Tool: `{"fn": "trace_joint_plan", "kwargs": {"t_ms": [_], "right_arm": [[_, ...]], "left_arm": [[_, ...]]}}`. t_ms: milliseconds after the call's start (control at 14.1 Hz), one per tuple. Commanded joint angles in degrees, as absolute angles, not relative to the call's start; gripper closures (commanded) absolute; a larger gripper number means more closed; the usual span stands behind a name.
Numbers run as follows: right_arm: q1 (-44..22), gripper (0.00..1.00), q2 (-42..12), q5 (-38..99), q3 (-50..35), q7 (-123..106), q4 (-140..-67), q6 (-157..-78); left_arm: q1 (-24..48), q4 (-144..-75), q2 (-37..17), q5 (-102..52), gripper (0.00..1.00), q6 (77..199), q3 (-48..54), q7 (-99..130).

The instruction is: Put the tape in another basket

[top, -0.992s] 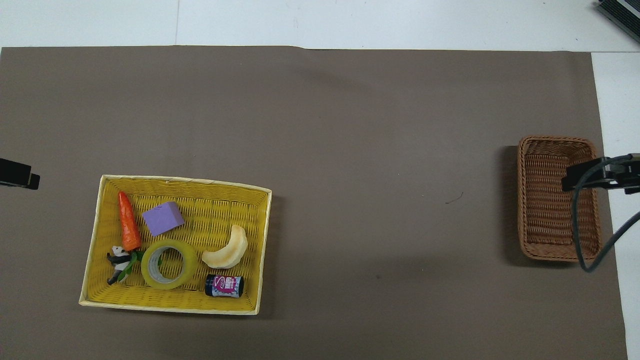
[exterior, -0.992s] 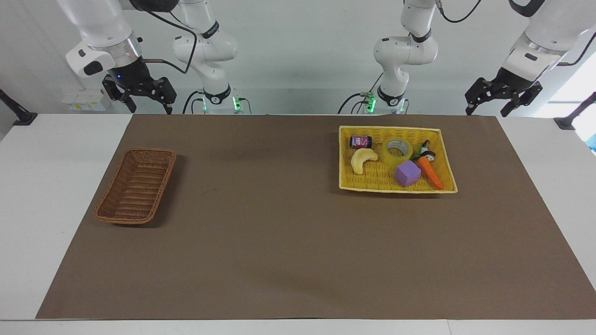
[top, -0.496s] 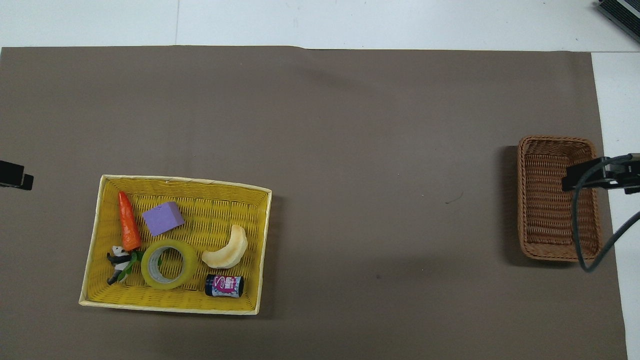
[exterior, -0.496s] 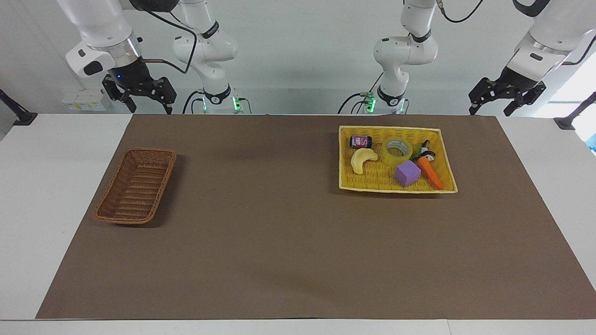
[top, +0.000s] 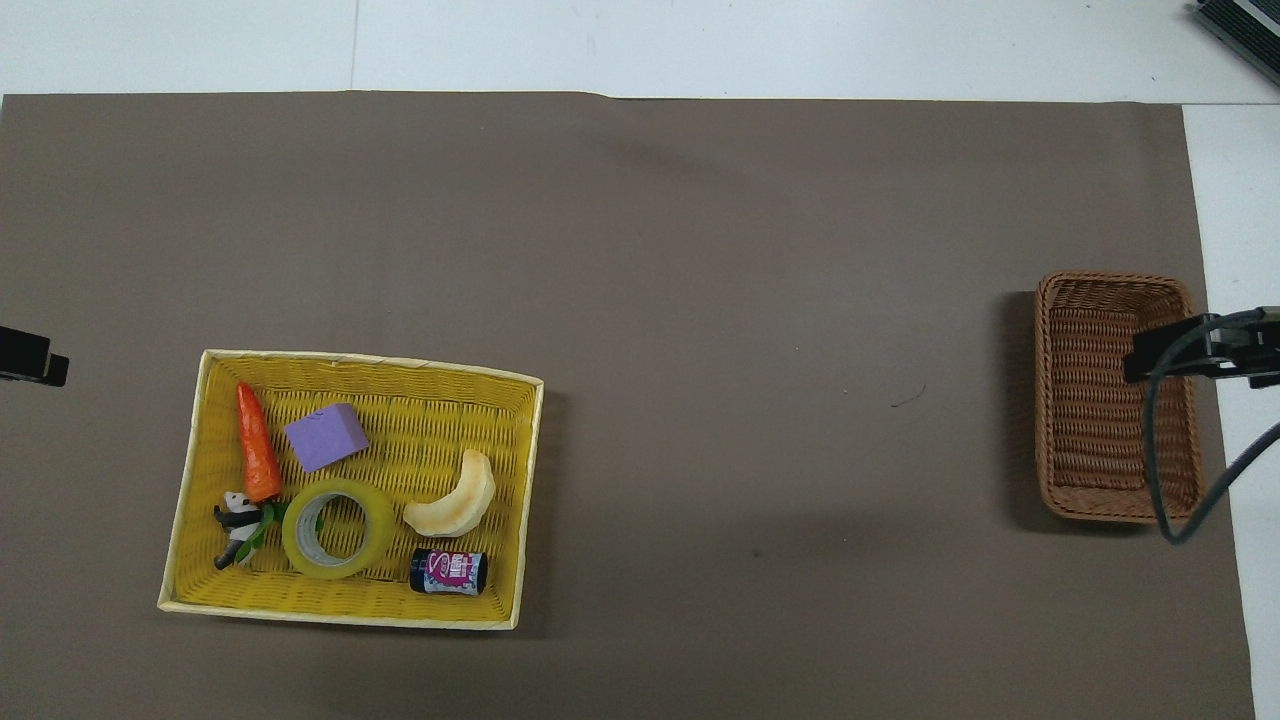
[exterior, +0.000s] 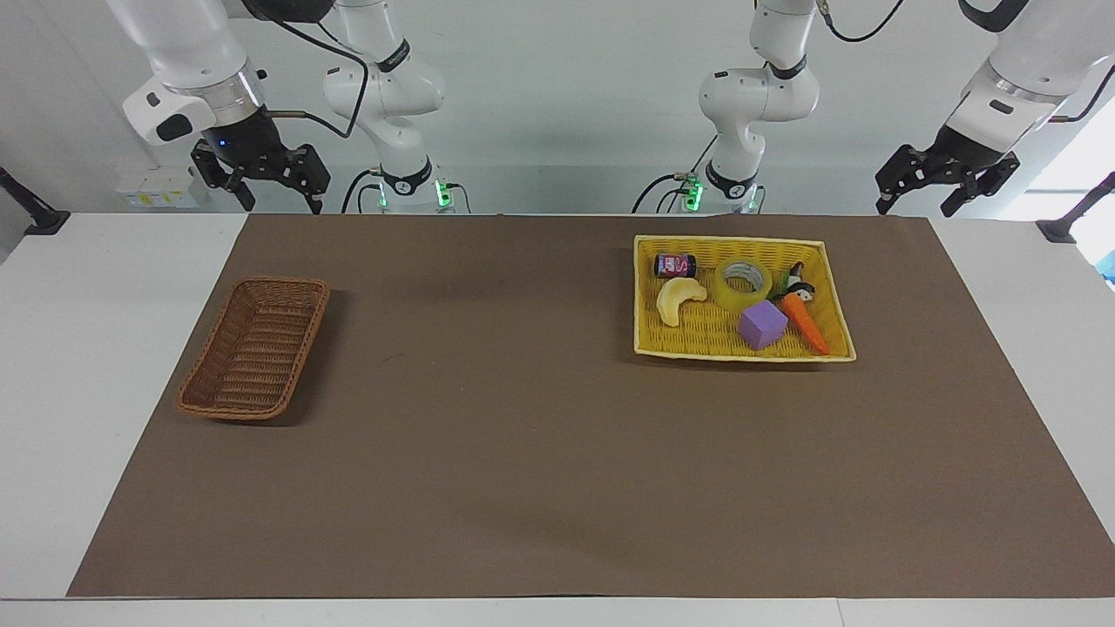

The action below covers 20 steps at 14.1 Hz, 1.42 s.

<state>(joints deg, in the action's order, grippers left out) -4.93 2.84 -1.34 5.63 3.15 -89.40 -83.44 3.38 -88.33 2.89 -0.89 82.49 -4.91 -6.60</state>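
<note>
The tape [exterior: 740,299] is a yellow roll lying flat in the yellow woven tray [exterior: 732,241], on the part of it nearer the robots; it also shows in the overhead view [top: 380,525]. The brown wicker basket [exterior: 254,348] sits empty toward the right arm's end of the table, and shows in the overhead view [top: 1095,400]. My left gripper [exterior: 915,209] hangs open and empty in the air about midway between the table's front and back edges, toward the left arm's end, apart from the tray. My right gripper [exterior: 280,207] hangs open and empty high over the table near the basket's end.
In the tray with the tape lie a pale banana toy [exterior: 678,299], a purple cube [exterior: 762,324], an orange carrot [exterior: 804,322], a small dark can [exterior: 676,265] and a small panda figure [exterior: 797,283]. A brown mat [exterior: 523,435] covers the table.
My left gripper has barely moved. The right gripper, the tape and the basket have not moved.
</note>
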Motion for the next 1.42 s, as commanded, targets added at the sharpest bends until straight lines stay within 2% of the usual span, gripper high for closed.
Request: {"fn": "trace_joint_plan", "kwargs": {"t_ms": [0, 567, 921, 1346], "right_arm": [[-4.7, 0.00, 3.3, -1.1, 5.6, 1.9, -89.7, -82.9], [-4.7, 0.00, 3.3, -1.1, 5.6, 1.8, -89.7, -82.9], [-4.7, 0.00, 3.3, -1.1, 5.6, 1.8, -89.7, -82.6], [-4.7, 0.00, 3.3, -1.1, 5.6, 1.8, -89.7, -82.7]], "left_arm": [[3.2, -92.9, 6.0, -1.1, 0.00, 84.3, -4.9, -7.6], [4.3, -104.3, 9.4, -1.1, 0.00, 91.1, -4.3, -8.3], [5.6, -116.3, 13.9, -1.1, 0.00, 99.1, -4.2, -8.3], [7.6, -127.6, 15.7, -1.2, 0.00, 106.8, -4.2, -7.6]]}}
